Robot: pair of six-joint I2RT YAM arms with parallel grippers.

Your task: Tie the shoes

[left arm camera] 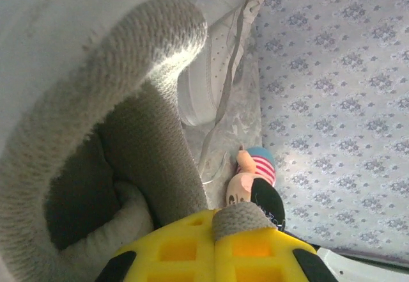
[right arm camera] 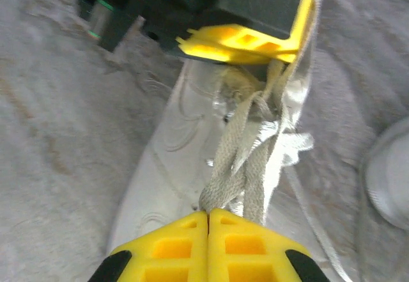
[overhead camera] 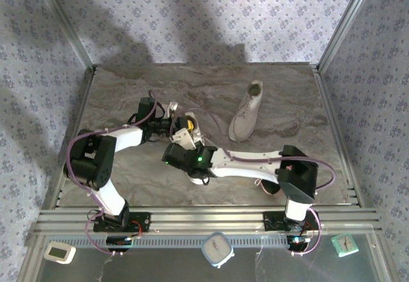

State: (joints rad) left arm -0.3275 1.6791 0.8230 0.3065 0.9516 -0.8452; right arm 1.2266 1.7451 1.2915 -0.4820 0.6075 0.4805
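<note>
Evidently the left claw [left arm camera: 214, 231] and right claw [right arm camera: 208, 219] each clamp shut on a lace [right arm camera: 246, 160], likely to tighten the knot [right arm camera: 255, 106] on the shoe [right arm camera: 160, 173].

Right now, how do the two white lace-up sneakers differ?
The white sneaker at mid-table has its laces pinched by the left claw and the right claw, both shut; the white sneaker at the far right lies untouched, apart from both arms. The mid-table sneaker's laces are drawn up and crossed; nothing handles the far-right sneaker's. Both are white low-tops on the grey marbled tabletop.
</note>
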